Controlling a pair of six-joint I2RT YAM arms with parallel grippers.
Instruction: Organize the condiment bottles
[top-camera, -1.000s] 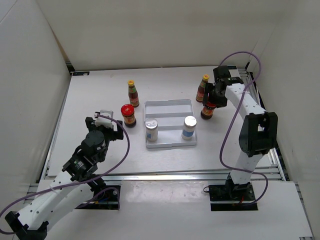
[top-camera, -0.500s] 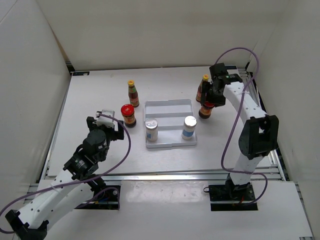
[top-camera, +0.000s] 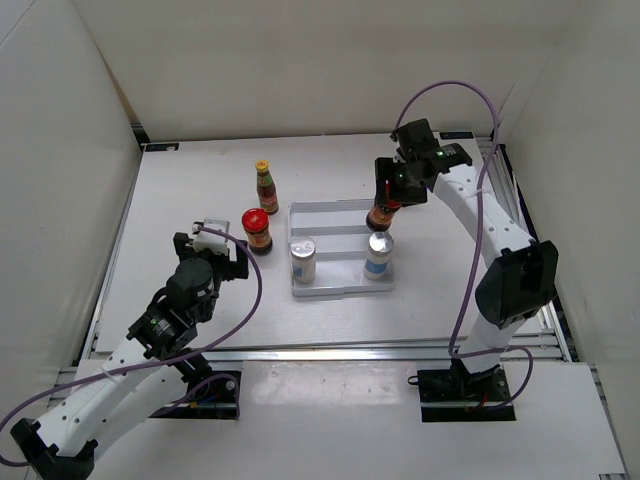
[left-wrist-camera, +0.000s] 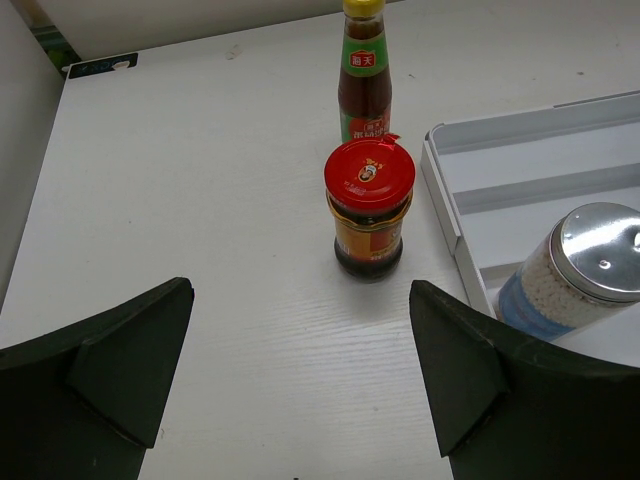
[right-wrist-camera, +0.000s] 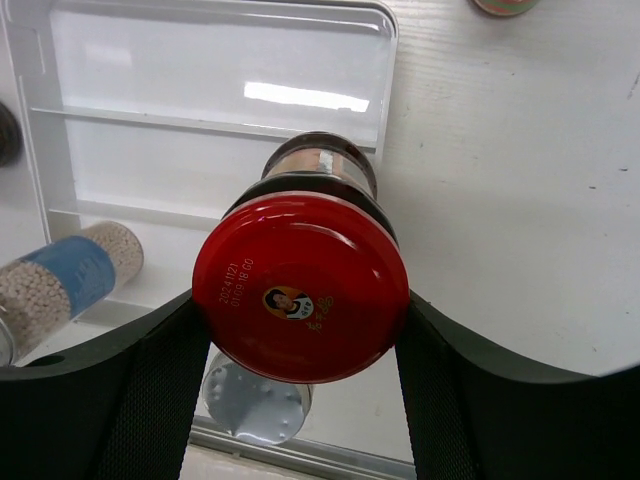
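We note bare table (left-wrist-camera: 200, 200) left of the left jar (left-wrist-camera: 369, 215). The slim bottle (left-wrist-camera: 364, 75) crowds just behind it, and the tray (left-wrist-camera: 448, 205) wall stands near its right. Inside, the left shaker (top-camera: 303, 260) and right shaker (top-camera: 378, 252) flank a gap in the near row. The held jar (top-camera: 381, 213) hangs over the tray's right side.

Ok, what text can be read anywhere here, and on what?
"20241121": stamped on the round red lid of the squat glass jar in the right tool.
"海天": green neck label of the tall slim yellow-capped sauce bottle.
Unreadable: that lid's second line, the other red-lidded jar's label.
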